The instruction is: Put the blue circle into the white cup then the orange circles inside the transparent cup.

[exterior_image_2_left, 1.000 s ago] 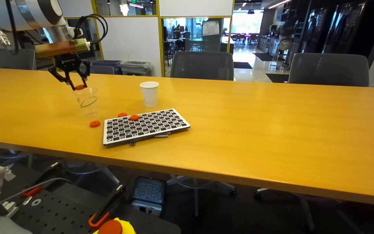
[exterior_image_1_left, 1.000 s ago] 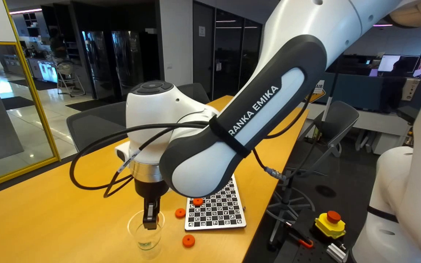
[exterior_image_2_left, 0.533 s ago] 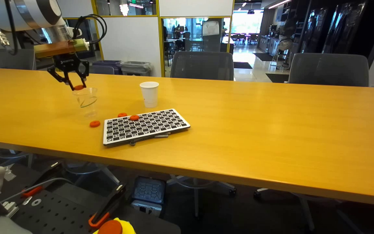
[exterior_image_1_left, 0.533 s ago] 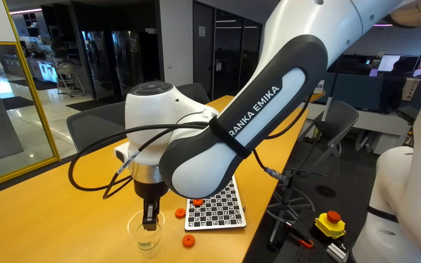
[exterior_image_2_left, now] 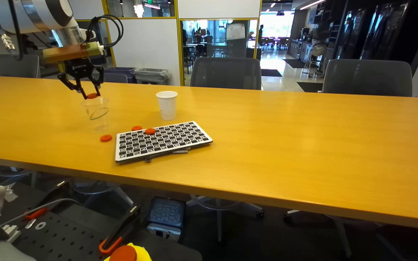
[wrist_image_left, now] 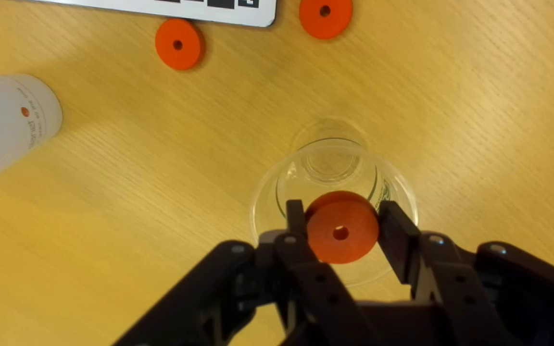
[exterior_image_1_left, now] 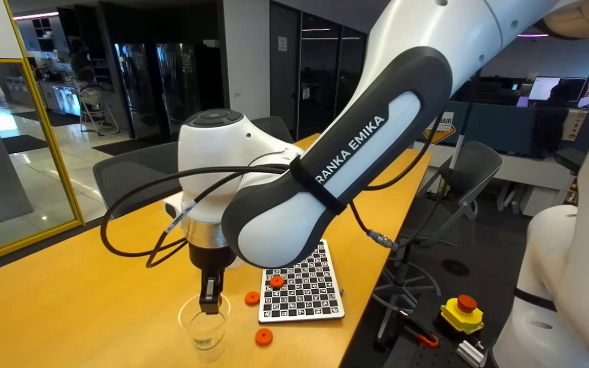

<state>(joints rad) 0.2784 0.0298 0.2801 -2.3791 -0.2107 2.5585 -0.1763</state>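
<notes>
My gripper point(wrist_image_left: 342, 225) is shut on an orange circle point(wrist_image_left: 340, 250), held flat between the fingertips. The gripper point(exterior_image_2_left: 92, 97) holds it just above the mouth of the transparent cup point(exterior_image_2_left: 97, 113), which stands upright. In the wrist view the held disc overlaps the cup's mouth point(wrist_image_left: 408, 194). Other orange circles lie on the table, one near the cup point(exterior_image_1_left: 264, 337) and one beside the board point(exterior_image_1_left: 252, 298). Another orange circle point(exterior_image_1_left: 276, 281) lies on the board. The white cup point(exterior_image_2_left: 167, 106) stands upright farther off. The blue circle is out of view; the white cup's inside is hidden.
A black-and-white checkered board point(exterior_image_2_left: 165, 139) lies on the wooden table point(exterior_image_2_left: 285, 145) near the loose discs. It shows partly in the wrist view point(wrist_image_left: 253, 12). Chairs point(exterior_image_2_left: 225, 72) stand along the table's far side.
My gripper has shifted slightly toward the white cup, still holding the orange circle. The cups, the board and the loose discs have not moved.
</notes>
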